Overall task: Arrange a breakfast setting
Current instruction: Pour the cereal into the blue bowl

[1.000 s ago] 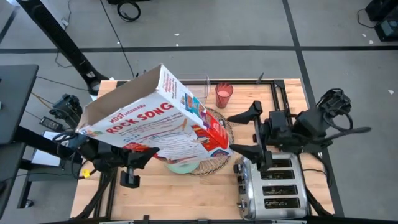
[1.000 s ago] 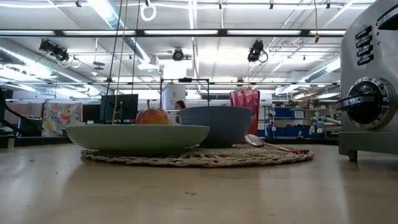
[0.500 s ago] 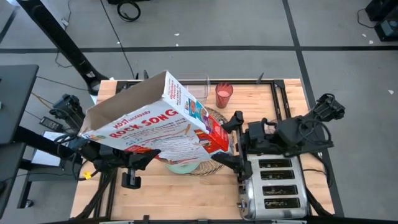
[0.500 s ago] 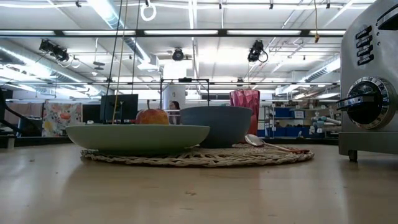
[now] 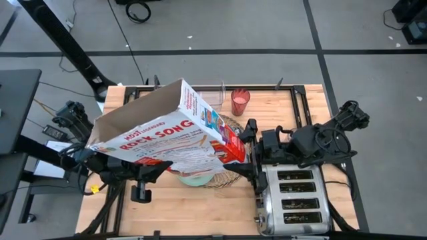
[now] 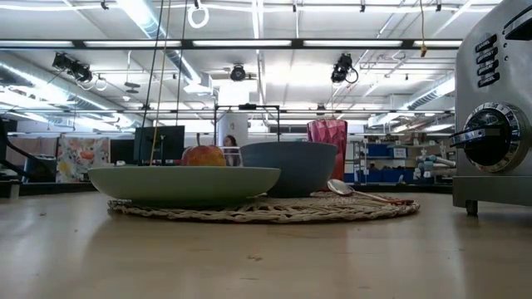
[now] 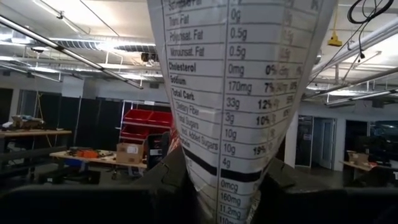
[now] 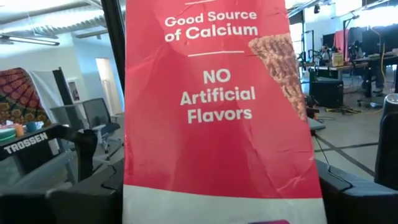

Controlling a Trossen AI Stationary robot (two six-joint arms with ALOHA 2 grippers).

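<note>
While the left end effector [image 5: 137, 175] pinches one narrow end of the big cereal box [image 5: 163, 127] and holds it tilted high above the setting, I am bringing the right end effector [image 5: 245, 150] up to the box's opposite, red end. In the right wrist view that red panel [image 8: 217, 99] fills the space between the right arm's own fingers, which stand spread on either side of it; I cannot see that they have gripped it yet.

The relation I am steering by is the box's long axis. It runs across the surface [image 5: 200, 213] from the left arm towards the right, so the free end points straight at the right end effector, which is clearly the nearer one to it. The box's open top faces away from the toaster [image 5: 297, 200] (which sits under the right arm).

Below the box lies the setting itself. The low view shows the woven placemat [image 6: 266, 210] carrying the mint-green plate [image 6: 183, 183], the blue bowl [image 6: 291, 166] and the spoon [image 6: 357, 193], with the apple [image 6: 204, 155] behind the plate and the red cup [image 6: 328, 131] beyond the bowl. From above, the cup [image 5: 240, 101] stands just beyond the placemat. I judge the next move needs the right fingers squared to that red end before closing.
</note>
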